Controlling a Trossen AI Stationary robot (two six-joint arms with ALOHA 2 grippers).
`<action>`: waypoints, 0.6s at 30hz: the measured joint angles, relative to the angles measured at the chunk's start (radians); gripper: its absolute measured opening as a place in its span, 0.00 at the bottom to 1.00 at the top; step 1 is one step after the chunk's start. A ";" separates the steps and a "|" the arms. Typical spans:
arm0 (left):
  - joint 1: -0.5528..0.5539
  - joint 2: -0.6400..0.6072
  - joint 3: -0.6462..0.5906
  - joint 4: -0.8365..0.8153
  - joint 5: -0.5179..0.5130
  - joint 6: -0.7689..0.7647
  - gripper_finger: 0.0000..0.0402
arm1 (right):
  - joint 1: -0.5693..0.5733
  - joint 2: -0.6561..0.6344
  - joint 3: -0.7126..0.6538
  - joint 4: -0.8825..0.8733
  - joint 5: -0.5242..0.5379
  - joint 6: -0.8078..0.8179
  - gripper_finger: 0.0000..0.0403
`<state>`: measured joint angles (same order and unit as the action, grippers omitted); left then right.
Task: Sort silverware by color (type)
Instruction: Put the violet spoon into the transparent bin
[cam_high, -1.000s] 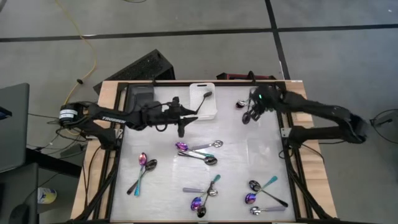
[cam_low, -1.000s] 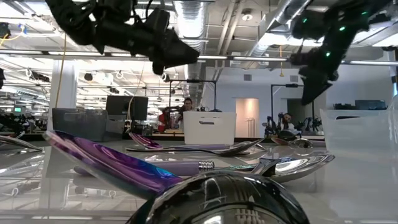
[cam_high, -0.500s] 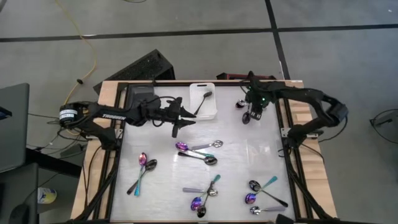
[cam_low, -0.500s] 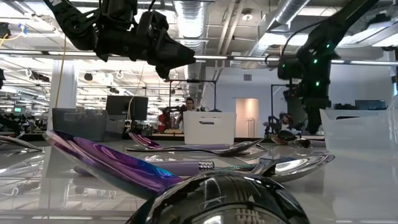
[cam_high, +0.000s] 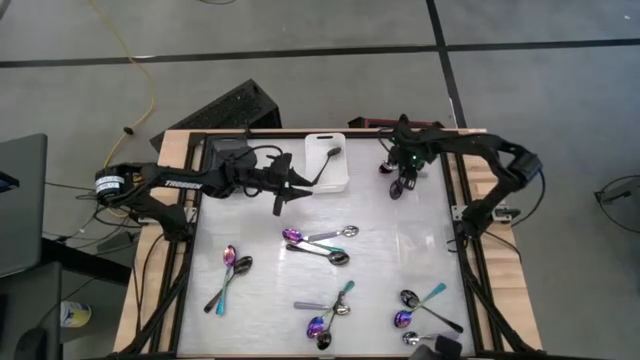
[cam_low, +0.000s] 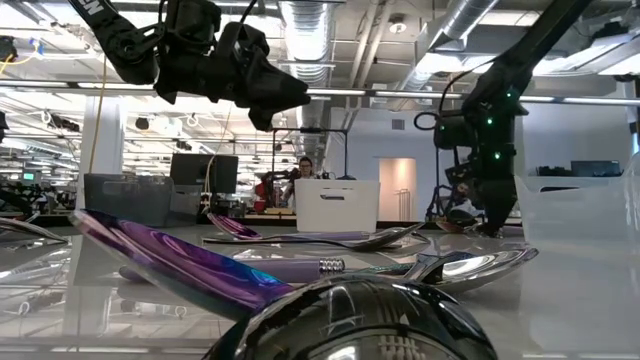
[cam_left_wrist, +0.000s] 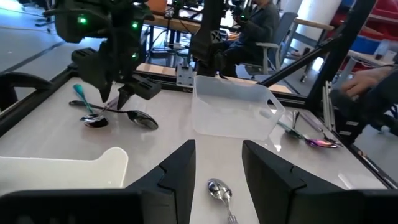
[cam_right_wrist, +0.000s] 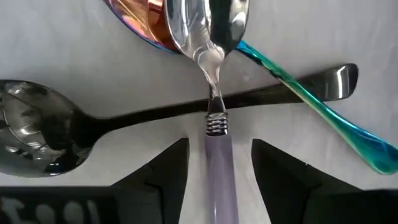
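My right gripper hangs low over a small pile of spoons at the table's far right. It is open. In the right wrist view its fingers stand on either side of a silver spoon's lavender handle without touching it. A black spoon and an iridescent spoon with a teal handle cross under that spoon. My left gripper is open and empty, above the table beside the white bin, which holds a black spoon.
More spoons lie in groups at mid table, left, near middle and near right. A grey bin stands at the far left. A clear bin stands on the right. A silver spoon lies below my left gripper.
My right gripper has come down onto the far-right spoon pile, and its arm has swung in toward the table's far edge. My left gripper has stayed almost where it was.
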<state>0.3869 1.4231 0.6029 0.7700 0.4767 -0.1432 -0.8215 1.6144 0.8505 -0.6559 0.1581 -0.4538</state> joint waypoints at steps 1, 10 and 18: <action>0.000 0.000 0.000 0.000 0.003 0.000 0.29 | 0.000 0.006 0.001 0.001 0.000 0.000 0.47; 0.000 0.000 0.000 0.007 0.017 -0.034 0.29 | 0.017 -0.019 -0.006 -0.018 0.004 -0.010 0.17; 0.003 -0.056 0.000 -0.104 0.037 -0.043 0.29 | 0.045 -0.272 -0.005 -0.114 0.072 0.114 0.17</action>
<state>0.3901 1.3670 0.6025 0.6658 0.5140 -0.1865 -0.7768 1.3421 0.8460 -0.7704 0.2302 -0.3395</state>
